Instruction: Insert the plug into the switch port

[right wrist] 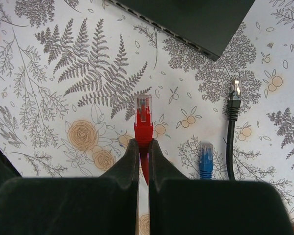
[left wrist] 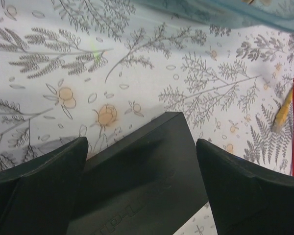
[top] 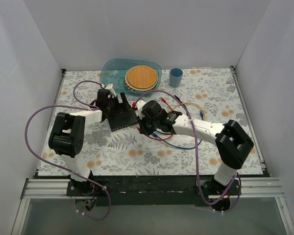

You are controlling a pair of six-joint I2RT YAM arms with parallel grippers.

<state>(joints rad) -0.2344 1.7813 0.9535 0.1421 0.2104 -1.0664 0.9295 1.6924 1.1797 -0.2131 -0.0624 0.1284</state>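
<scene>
The switch (top: 122, 119) is a flat black box lying on the floral cloth, its row of sockets (right wrist: 161, 30) on the edge that faces my right gripper. My left gripper (top: 118, 104) is open and straddles the switch's far end (left wrist: 142, 186). A strip of cloth shows between the switch and the right finger (left wrist: 245, 196). My right gripper (top: 144, 126) is shut on the red plug (right wrist: 143, 117). The plug's clear tip points toward the socket edge and is a short way from it, over bare cloth.
A blue plug (right wrist: 206, 159) and a black plug (right wrist: 233, 95) lie on the cloth right of my right gripper (right wrist: 143, 144). Loose coloured cables (top: 186, 110) coil by the right arm. At the back stand a blue tray (top: 110, 73) holding a wicker disc (top: 141, 77), and a blue cup (top: 175, 77).
</scene>
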